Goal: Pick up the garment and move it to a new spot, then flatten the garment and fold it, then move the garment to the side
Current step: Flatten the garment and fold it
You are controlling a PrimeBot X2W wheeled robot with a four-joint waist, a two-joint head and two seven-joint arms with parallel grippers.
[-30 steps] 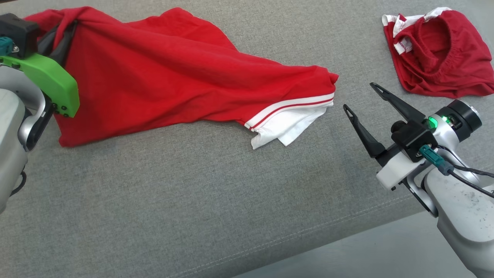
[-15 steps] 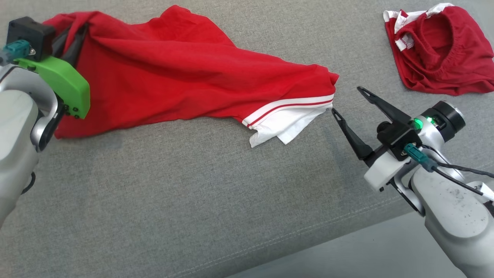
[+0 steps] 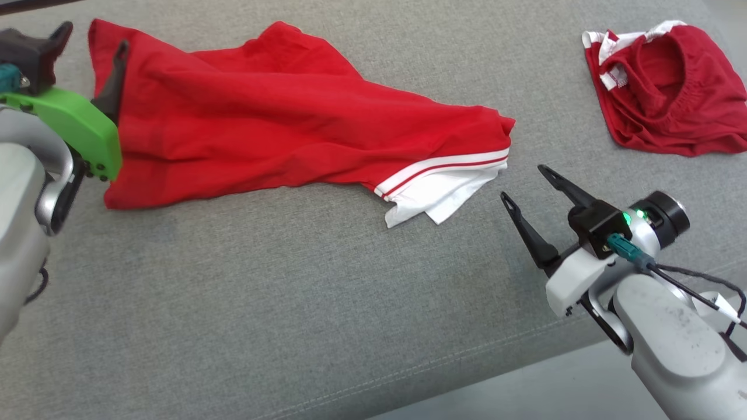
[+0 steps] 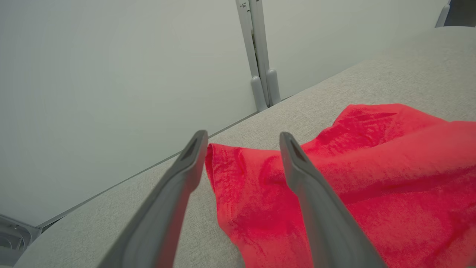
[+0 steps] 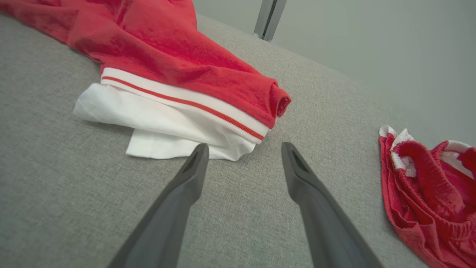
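left gripper: spread, astride garment corner | right gripper: spread, near garment

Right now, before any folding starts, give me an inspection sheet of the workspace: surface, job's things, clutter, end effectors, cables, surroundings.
Surface: grey fabric cushion, seam along its front edge.
Job's things: red garment lying crumpled and unfolded, white striped hem toward the right.
Clutter: second, darker red garment, bunched at the far right, apart from the first.
End effectors: left end effector open at the red garment's left corner, gripping nothing; right end effector open over the cushion, just short of the hem.
Cables: dark cable with a teal plug at the right wrist, away from the cloth.
Surroundings: pale wall, grey post.
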